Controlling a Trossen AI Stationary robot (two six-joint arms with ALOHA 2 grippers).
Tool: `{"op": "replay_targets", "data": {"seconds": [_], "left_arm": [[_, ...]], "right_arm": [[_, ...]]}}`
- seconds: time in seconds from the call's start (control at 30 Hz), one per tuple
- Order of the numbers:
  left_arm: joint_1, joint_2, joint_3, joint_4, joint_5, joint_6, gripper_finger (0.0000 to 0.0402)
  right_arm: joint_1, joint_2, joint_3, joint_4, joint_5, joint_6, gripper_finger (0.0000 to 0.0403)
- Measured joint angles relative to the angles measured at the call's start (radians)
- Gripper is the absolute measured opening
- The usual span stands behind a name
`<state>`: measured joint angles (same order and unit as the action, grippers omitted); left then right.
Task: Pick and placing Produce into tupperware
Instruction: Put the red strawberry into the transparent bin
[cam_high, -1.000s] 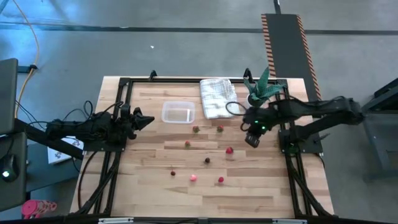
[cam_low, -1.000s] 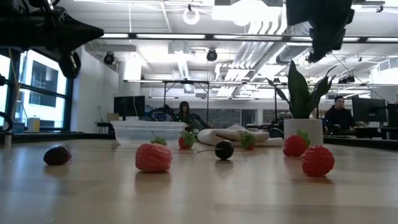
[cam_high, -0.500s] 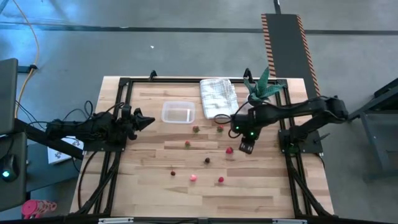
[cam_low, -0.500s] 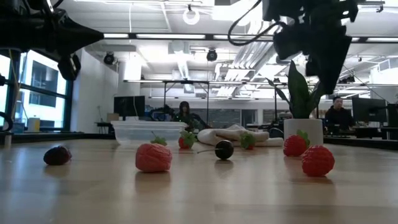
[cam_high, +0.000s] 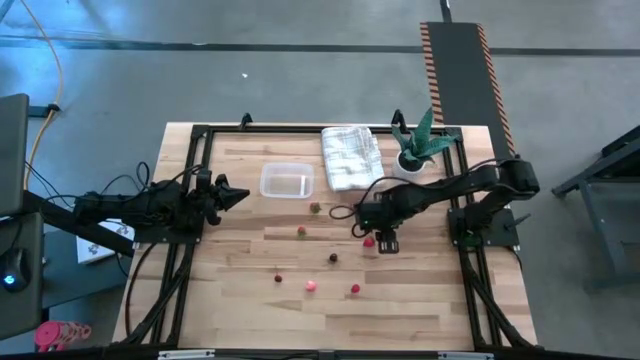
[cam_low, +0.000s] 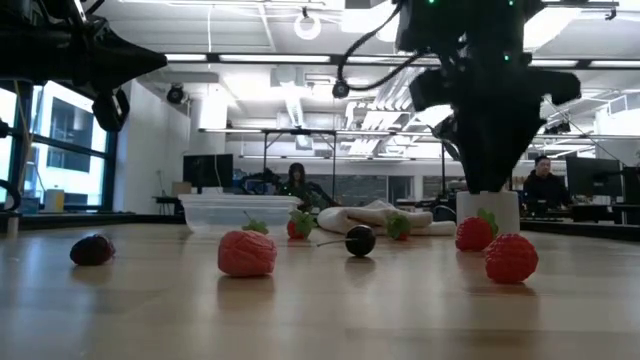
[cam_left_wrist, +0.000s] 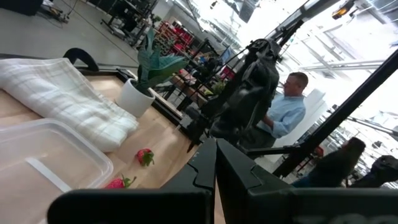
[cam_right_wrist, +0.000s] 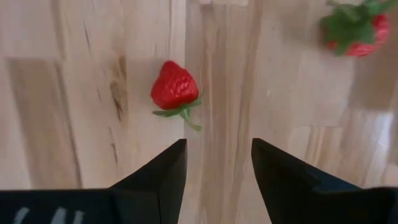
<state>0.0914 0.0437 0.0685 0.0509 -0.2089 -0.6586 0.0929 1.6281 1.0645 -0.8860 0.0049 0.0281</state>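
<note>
High view: I have the right gripper (cam_high: 383, 241) out over the middle of the table (cam_high: 420, 300), pointing down. A red strawberry (cam_high: 368, 241) sits just beside its tip, on the side toward the left arm. Another berry (cam_high: 354, 208) lies past the gripper toward the towel (cam_high: 350, 156). The tub (cam_high: 286, 180) is well apart from this gripper, on the far side of the berry scatter, near the towel's edge. A dark berry (cam_high: 334, 258), a pink one (cam_high: 311, 285) and a red one (cam_high: 355, 289) lie on the near side of the gripper. Left gripper (cam_high: 236, 194) waits at the left frame, just short of the tub; I cannot tell its finger state from here.

Low view: right gripper (cam_low: 487, 170) hangs above the table, tip off the surface. Strawberries (cam_low: 511, 257) (cam_low: 474, 232) sit below and near it. The tub (cam_low: 237, 211) shows far off to the side, with nothing I can make out inside.

Left wrist view: tub (cam_left_wrist: 43, 168) close ahead, towel (cam_left_wrist: 68, 96) and plant pot (cam_left_wrist: 135, 98) beyond it, right arm (cam_left_wrist: 242, 93) farther off. A person (cam_left_wrist: 283, 115) sits behind the table. Own fingers unclear.

Right wrist view: fingers (cam_right_wrist: 158, 171) spread, holding nothing. Strawberry (cam_right_wrist: 175, 86) lies on the wood just ahead of one finger, off the centre of the gap. A second strawberry (cam_right_wrist: 357, 28) sits farther out.
</note>
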Motion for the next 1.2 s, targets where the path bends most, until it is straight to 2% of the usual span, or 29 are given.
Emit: {"op": "replay_targets", "data": {"seconds": [0.3, 0.77, 1.2], "left_arm": [[0.0, 0.0, 0.0, 0.0, 0.0, 0.0, 0.0001], [0.0, 0.0, 0.0, 0.0, 0.0, 0.0, 0.0001], [0.0, 0.0, 0.0, 0.0, 0.0, 0.0, 0.0001]], "right_arm": [[0.002, 0.093, 0.0, 0.018, 0.006, -0.01, 0.0172], [0.052, 0.094, 0.0, 0.038, -0.016, -0.003, 0.0173], [0.054, 0.104, 0.0, 0.071, -0.016, 0.016, 0.0173]]}}
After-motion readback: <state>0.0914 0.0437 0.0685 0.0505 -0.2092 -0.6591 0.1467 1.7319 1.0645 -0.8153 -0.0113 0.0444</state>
